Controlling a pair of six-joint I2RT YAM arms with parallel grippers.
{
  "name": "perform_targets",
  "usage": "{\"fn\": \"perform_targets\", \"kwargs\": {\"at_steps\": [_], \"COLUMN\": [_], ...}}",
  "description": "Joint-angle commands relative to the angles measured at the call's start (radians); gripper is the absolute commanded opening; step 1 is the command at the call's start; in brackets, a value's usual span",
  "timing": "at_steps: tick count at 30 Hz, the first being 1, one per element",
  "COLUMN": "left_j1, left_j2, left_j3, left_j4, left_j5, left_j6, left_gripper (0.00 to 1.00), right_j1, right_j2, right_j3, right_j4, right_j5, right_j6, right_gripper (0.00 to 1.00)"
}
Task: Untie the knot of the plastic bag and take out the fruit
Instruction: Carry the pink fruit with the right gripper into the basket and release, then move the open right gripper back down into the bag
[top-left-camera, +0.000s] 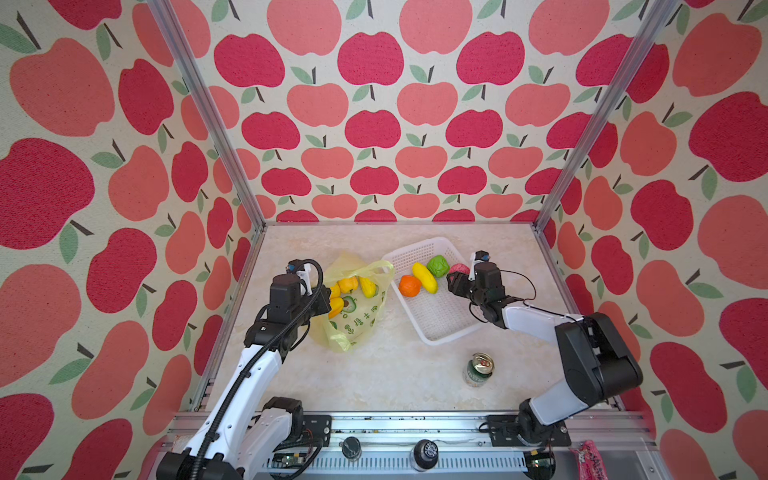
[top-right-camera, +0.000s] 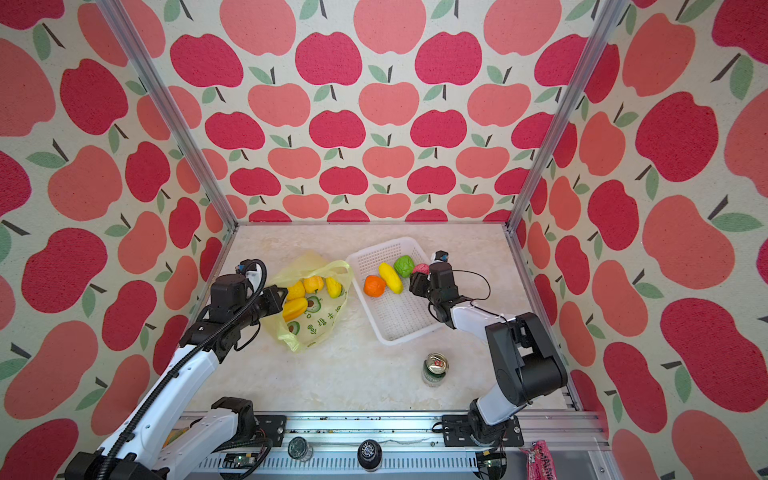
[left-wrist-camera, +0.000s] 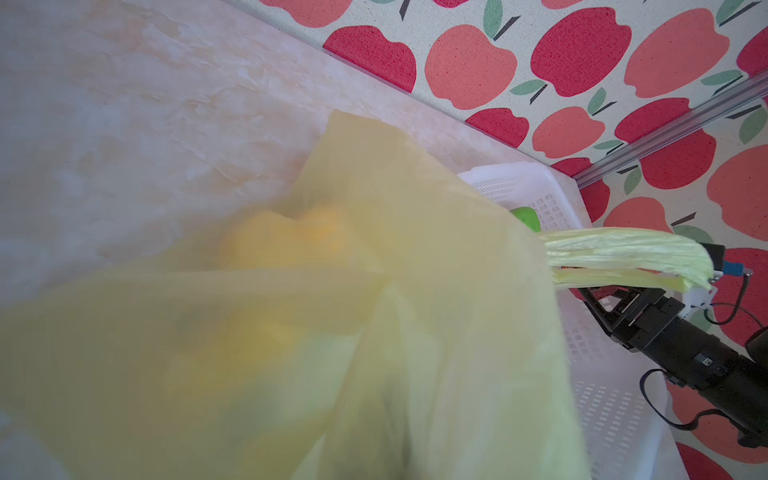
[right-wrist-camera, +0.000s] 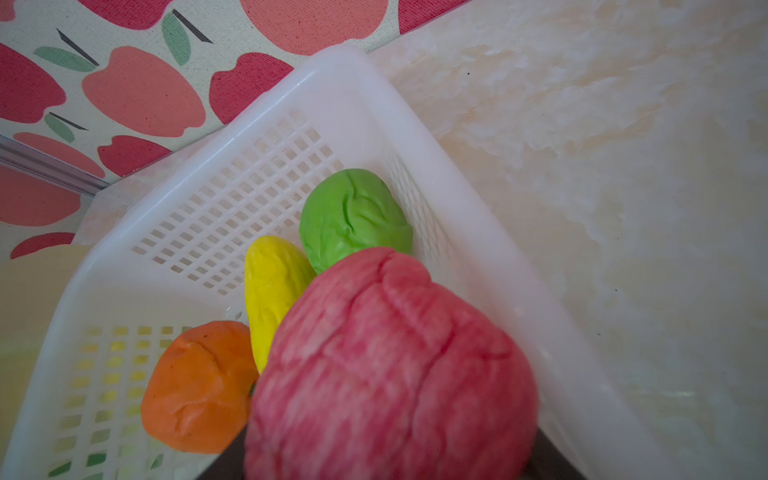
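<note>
- My left gripper (top-left-camera: 325, 305) was closed on the left edge of the plastic bag (top-left-camera: 357, 324), which lay open-mouthed on the table (top-left-camera: 374, 382).
- Inside it sat yellow and orange fruit (top-left-camera: 348, 284).
- The white basket (top-left-camera: 415, 246) just beside it held three pieces.
- My right gripper (top-left-camera: 454, 283) clasped a pink fruit (right-wrist-camera: 386, 365) over that basket.
- A green can (top-left-camera: 478, 370) stood apart.

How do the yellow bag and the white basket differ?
The bag is soft, crumpled and see-through yellow; the basket is stiff, white and slotted. The bag shows yellow and orange fruit; the basket also holds a green one. Both rest on the table holding toy fruit.
</note>
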Motion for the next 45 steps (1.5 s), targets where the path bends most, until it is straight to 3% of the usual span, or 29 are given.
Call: {"fn": "perform_targets", "kwargs": {"at_steps": [1,4,6,9,13,21,24,35,41,45], "left_j1": [0.002,-0.008,-0.021,-0.024,-0.024,-0.023,-0.022,-0.022,-0.023,-0.023], "left_j2": [-0.02,-0.038,-0.046,-0.055,-0.058,-0.099,-0.125,-0.125,-0.125,-0.099], "left_j3": [0.006,-0.028,-0.033,-0.039,-0.039,-0.075,-0.086,-0.096,-0.094,-0.079], "left_j4": [0.009,0.078,0.102,0.107,0.105,0.115,0.111,0.116,0.126,0.125], "left_j5": [-0.086,-0.027,-0.05,-0.079,-0.072,-0.093,-0.095,-0.097,-0.099,-0.114], "left_j6": [0.084,0.08,0.088,0.09,0.095,0.093,0.09,0.088,0.089,0.094], "left_gripper": [0.0,0.0,0.0,0.0,0.0,0.0,0.0,0.0,0.0,0.0], "right_j1": [0.011,0.039,0.05,0.06,0.062,0.071,0.085,0.195,0.414,0.576], "right_j2": [0.022,0.056,0.084,0.122,0.15,0.067,0.023,-0.267,-0.466,-0.53], "right_j3": [0.057,0.066,0.093,0.121,0.153,0.081,0.069,-0.101,-0.173,-0.172], "right_j4": [-0.132,-0.142,-0.167,-0.185,-0.215,-0.134,-0.118,0.047,0.214,0.272], "right_j5": [0.053,0.106,0.121,0.127,0.128,0.175,0.211,0.346,0.394,0.296], "right_j6": [-0.002,0.02,0.025,0.025,0.008,-0.022,-0.045,-0.175,-0.482,-0.67], "right_gripper": [0.16,0.21,0.27,0.45,0.53,0.83,0.88,0.97,0.92,0.79]}}
